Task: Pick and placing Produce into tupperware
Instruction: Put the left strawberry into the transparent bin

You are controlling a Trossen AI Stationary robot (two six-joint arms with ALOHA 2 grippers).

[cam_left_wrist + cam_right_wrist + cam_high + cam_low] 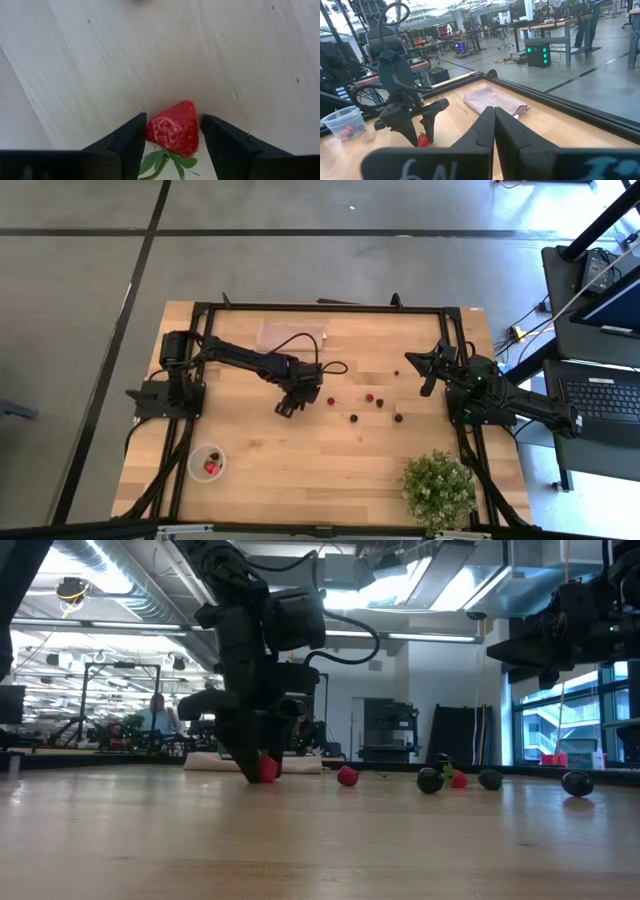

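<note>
While the left gripper brackets it on the table mid-board, jaws spread | strawberry: red, conical, seeded, green leaves, one finger touching | right gripper: pressed together, raised by the right edge

Bright, even light over the tabletop from overhead, shadows soft and short. In the low view, ceiling lights and windows glare white behind a near-silhouetted arm (detail lost in the dark). Close in, the strawberry is sharp against washed-out pale wood. The right wrist view's foreground gripper blurs.
</note>
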